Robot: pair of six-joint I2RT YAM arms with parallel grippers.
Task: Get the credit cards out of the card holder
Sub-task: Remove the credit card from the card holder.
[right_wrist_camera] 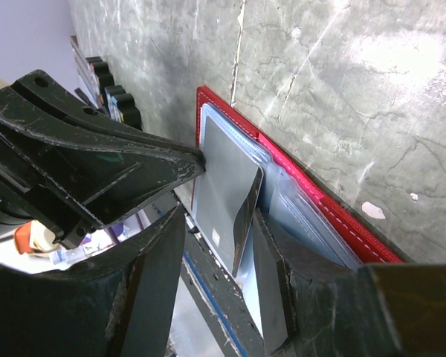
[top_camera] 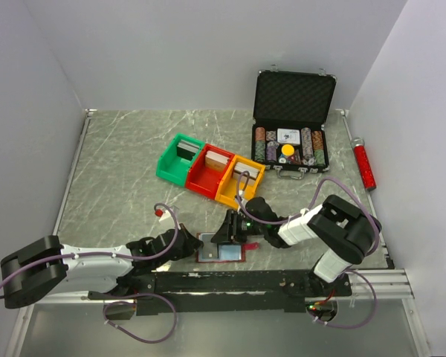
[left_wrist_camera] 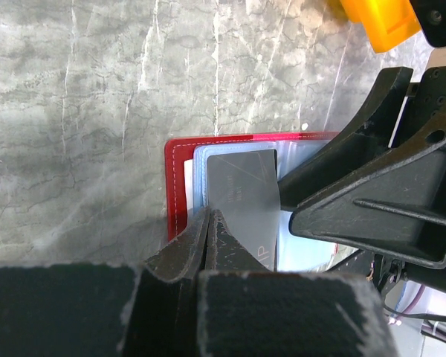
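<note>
The dark-red card holder [top_camera: 221, 260] lies open near the table's front edge. It also shows in the left wrist view [left_wrist_camera: 177, 186] and the right wrist view [right_wrist_camera: 312, 193]. A grey-blue credit card [right_wrist_camera: 223, 186] sticks partly out of its clear sleeve and curls upward at one end; it also shows in the left wrist view [left_wrist_camera: 241, 193]. My left gripper [left_wrist_camera: 209, 216] is shut, its tips at the card's left edge; whether it pinches the card cannot be told. My right gripper [right_wrist_camera: 215, 290] is open, its fingers either side of the card's curled end. Both grippers [top_camera: 195, 245] [top_camera: 233, 232] meet over the wallet.
Green [top_camera: 180, 158], red [top_camera: 210, 171] and yellow [top_camera: 240, 181] bins holding card decks stand behind the wallet. An open black chip case [top_camera: 293, 126] is at the back right. A red cylinder [top_camera: 365, 165] lies by the right wall. The arms' mounting rail [top_camera: 230, 282] runs just in front.
</note>
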